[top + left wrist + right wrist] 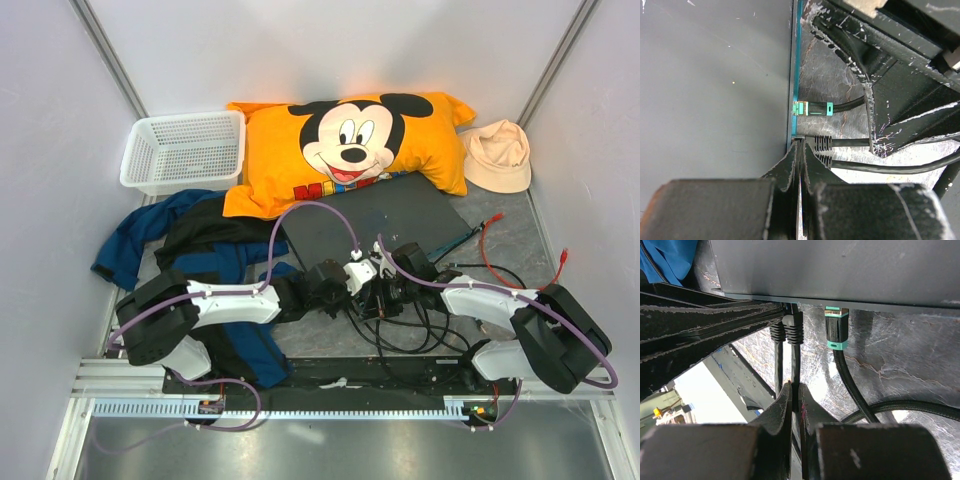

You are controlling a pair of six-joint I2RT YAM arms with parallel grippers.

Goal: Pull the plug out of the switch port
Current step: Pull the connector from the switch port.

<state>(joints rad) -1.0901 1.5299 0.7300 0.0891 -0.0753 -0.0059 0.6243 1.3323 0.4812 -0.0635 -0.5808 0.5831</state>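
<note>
**Both hands at the switch's near port edge**

The right hand (792, 390) is closed on a thin black cable (796, 365), pinching it a little way back from the ribbed boot of its black plug (795, 332), which sits in a port on the near edge of the switch (400, 215). A second black plug (777, 333) is seated just to its left, the two boots almost touching. To the right, with a small gap, a green-banded plug (836, 330) is also in a port.

The left hand (799, 150) is closed with its fingers pressed together and nothing visible between them. Its tips are at the same switch edge, right beside the black plugs. It crowds the left side of the plugs, so the only free space along the edge is to the right of the green-banded plug.

The switch lies flat in the middle of the counter (900, 375). A Mickey Mouse pillow (350, 145) overlaps its far left edge. Bare counter shows to its right, where a red cable (490, 250) trails. Loose black cables coil on the counter near the arm bases.

From above, the two hands hide the ports and plugs. In the wrist views the port openings themselves are in shadow, and I cannot tell how deep each plug is seated.
</note>
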